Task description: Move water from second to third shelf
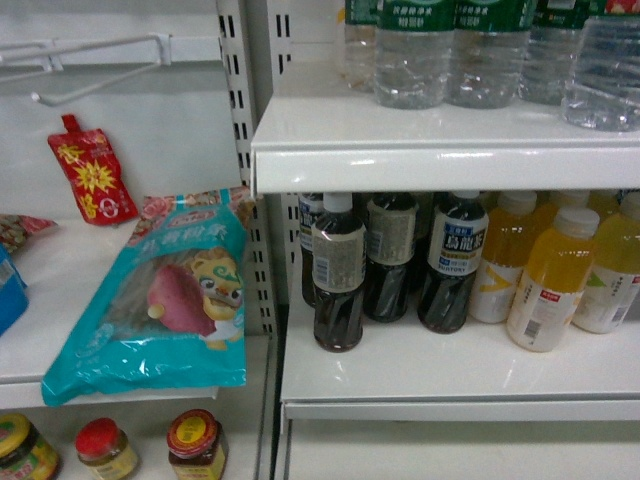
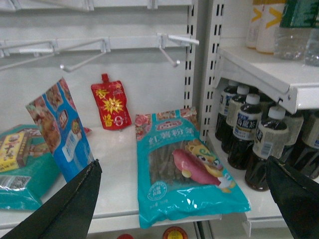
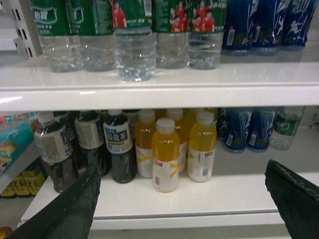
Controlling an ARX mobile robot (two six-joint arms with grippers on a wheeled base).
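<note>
the white shelf [image 3: 164, 82] spans the view above the right pincer [image 3: 182, 199], whose jaws stand wide and hold nothing. the water [image 3: 134, 47], with its green label, stands on that shelf, up and slightly left of the pincer, at the front of its row. below, yellow juice bottles [image 3: 166, 154] stand straight ahead. the left pincer [image 2: 182, 199] also gapes wide, facing a teal snack bag [image 2: 187, 167].
</note>
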